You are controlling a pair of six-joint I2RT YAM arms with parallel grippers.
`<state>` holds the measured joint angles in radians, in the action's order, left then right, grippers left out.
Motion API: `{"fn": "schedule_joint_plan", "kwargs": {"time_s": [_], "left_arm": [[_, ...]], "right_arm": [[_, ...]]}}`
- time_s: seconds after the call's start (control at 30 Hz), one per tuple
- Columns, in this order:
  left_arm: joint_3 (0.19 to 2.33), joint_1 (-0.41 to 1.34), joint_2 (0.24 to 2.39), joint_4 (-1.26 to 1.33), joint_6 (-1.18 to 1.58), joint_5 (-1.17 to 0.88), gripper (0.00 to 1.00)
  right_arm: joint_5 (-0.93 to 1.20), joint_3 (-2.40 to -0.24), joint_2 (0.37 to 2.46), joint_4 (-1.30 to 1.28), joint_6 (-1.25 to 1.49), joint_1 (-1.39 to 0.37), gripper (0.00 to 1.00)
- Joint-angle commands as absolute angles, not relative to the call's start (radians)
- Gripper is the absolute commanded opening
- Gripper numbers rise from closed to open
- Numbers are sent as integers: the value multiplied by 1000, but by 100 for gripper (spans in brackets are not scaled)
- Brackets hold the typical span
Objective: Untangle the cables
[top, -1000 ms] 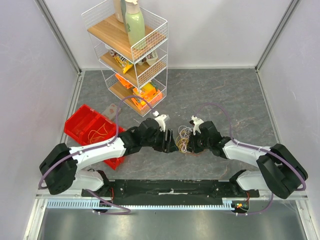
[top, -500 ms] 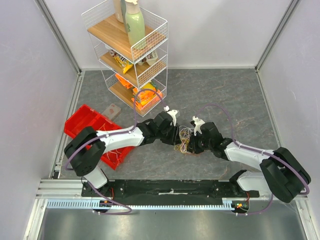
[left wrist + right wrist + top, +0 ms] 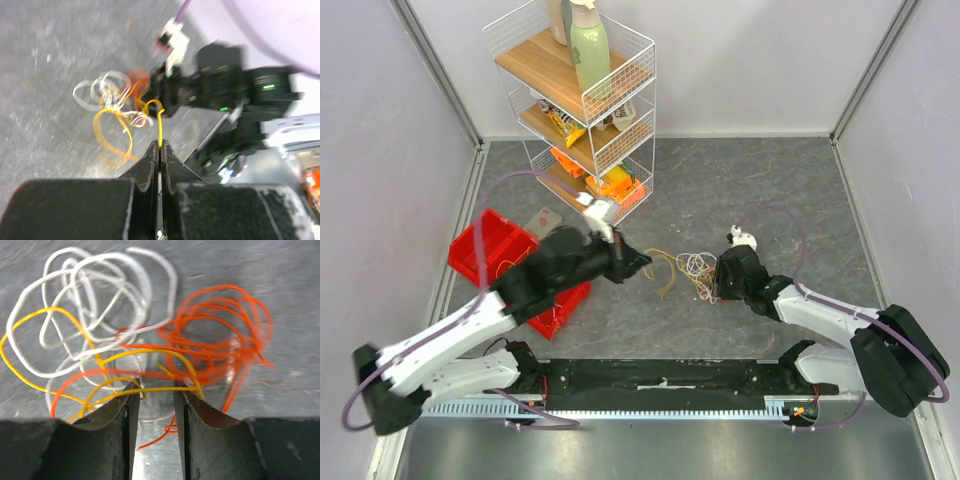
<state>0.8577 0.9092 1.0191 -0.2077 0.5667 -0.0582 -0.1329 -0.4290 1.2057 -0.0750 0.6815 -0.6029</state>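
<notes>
Left hand (image 3: 159,145) clenched on one thin yellow wire (image 3: 160,127), matte black fingers pressed flat together. The wire curves off the tips into the cables (image 3: 692,268). Cables are a loose tangle of thin curly loops in white, orange and yellow, lying on the mottled grey bench (image 3: 770,180) between both hands. Right hand (image 3: 154,390) released, narrow gap between fingers, tips at the tangle, yellow strand crossing the gap. Left wrist view blurred.

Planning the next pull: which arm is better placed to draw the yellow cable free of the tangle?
Left. The left gripper is shut on the yellow cable, out beside the tangle; the right gripper sits open over the tangle, clamping nothing.
</notes>
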Motion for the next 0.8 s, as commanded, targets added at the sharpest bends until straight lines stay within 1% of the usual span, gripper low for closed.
{"fn": "schedule_joint_plan", "kwargs": {"time_s": [0.0, 0.07, 0.17, 0.3, 0.33, 0.37, 0.47, 0.5, 0.53, 0.6, 0.63, 0.73, 0.77], "left_arm": [[873, 907, 787, -345, 535, -5, 2], [920, 907, 724, -400, 534, -5, 2], [988, 907, 646, -440, 534, 66, 2], [1054, 908, 578, -459, 541, 152, 2], [1060, 907, 572, -459, 549, 172, 2], [1060, 907, 568, -456, 560, 187, 2], [1049, 907, 583, -457, 572, 213, 2], [1051, 905, 594, -474, 577, 248, 2], [1055, 907, 604, -498, 583, 297, 2], [1097, 907, 639, -601, 627, 455, 2], [1118, 907, 667, -664, 644, 569, 2], [1196, 900, 742, -790, 661, 789, 2], [1227, 890, 767, -825, 658, 828, 2]], "right_arm": [[-357, -457, 1169, -144, 764, -557, 43], [-354, -451, 1161, -156, 773, -493, 43], [-339, -431, 1125, -167, 769, -375, 42], [-345, -437, 1049, -210, 692, -267, 43], [-322, -451, 1042, -216, 648, -258, 46], [-272, -472, 1039, -224, 596, -258, 53], [-70, -505, 1066, -217, 490, -259, 61], [25, -496, 1081, -190, 465, -261, 62], [79, -482, 1089, -163, 457, -261, 62], [109, -462, 1106, -137, 457, -261, 64], [129, -453, 1112, -117, 456, -261, 64], [134, -446, 1138, -95, 448, -261, 64], [130, -445, 1150, -86, 448, -261, 64]]}}
